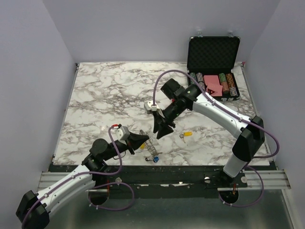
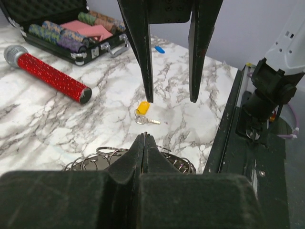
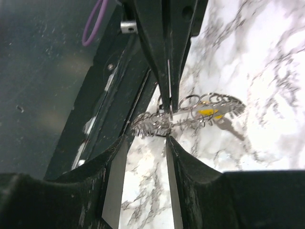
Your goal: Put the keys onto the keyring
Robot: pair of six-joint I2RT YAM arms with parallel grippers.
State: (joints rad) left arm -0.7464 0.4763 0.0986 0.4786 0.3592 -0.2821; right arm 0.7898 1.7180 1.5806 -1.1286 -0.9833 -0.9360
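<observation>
Your left gripper (image 2: 144,136), clamped tight on the keyring (image 3: 189,101), steadies it, likely so your empty, half-parted right gripper (image 2: 170,99) can take hold of it too.

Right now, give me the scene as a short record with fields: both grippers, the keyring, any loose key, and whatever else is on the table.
left gripper: shut on the keyring, near the table's front edge
right gripper: open, empty, pointing down just beyond the left gripper
keyring: pinched at its rim, wire loops fanning out
loose key: yellow-headed key lying on the marble table, touching neither gripper
other: open case with poker chips at the far right; red cylinder lying beside it
</observation>
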